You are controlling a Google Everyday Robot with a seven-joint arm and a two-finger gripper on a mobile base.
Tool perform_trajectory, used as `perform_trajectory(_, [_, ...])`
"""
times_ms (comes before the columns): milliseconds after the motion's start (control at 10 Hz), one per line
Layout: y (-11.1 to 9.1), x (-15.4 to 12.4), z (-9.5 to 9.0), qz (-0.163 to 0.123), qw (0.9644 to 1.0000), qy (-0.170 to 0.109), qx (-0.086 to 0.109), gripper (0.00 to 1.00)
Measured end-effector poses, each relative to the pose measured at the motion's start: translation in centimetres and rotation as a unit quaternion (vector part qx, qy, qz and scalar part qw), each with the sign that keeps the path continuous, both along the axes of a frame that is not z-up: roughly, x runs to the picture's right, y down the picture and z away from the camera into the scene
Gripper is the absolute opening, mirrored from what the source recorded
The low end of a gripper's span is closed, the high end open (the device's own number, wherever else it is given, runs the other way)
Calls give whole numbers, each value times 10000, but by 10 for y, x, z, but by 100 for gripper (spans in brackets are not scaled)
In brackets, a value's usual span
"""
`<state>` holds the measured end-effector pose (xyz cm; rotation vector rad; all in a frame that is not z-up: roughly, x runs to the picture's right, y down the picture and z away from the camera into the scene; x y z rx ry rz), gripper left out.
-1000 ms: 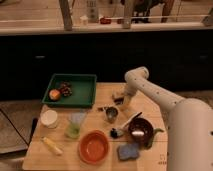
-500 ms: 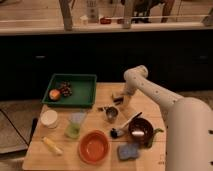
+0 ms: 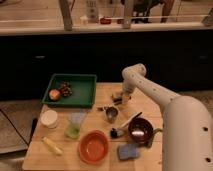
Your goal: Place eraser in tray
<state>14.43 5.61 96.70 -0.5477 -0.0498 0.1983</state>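
The green tray (image 3: 88, 80) stands at the back left of the wooden table and holds an apple (image 3: 54, 94) and some dark items (image 3: 65, 90). The eraser (image 3: 118, 98), a small pale block on a dark base, lies on the table to the right of the tray. My gripper (image 3: 123, 95) hangs down from the white arm and sits right at the eraser, low over the table. I cannot tell whether it touches the eraser.
A metal cup (image 3: 111, 114) stands just in front of the eraser. Further forward are a dark bowl (image 3: 141, 130), a white-handled brush (image 3: 127, 123), an orange bowl (image 3: 94, 146) and a blue sponge (image 3: 128, 151). At front left are a white cup (image 3: 49, 119), a green cup (image 3: 74, 127) and a banana (image 3: 51, 145).
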Motion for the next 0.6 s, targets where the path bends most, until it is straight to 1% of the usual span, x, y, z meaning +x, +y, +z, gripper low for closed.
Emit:
perform_trajectory(100, [0, -4, 0, -50, 10000, -59, -20, 77])
perform_trajectory(200, [2, -4, 0, -80, 9999, -85, -34, 70])
perform_trajectory(400, [4, -5, 0, -115, 9998, -125, -54, 50])
perform_trajectory(500, [4, -5, 0, -127, 9998, -145, -58, 39])
perform_trajectory(600, [6, -5, 0, -133, 9998, -151, -86, 31])
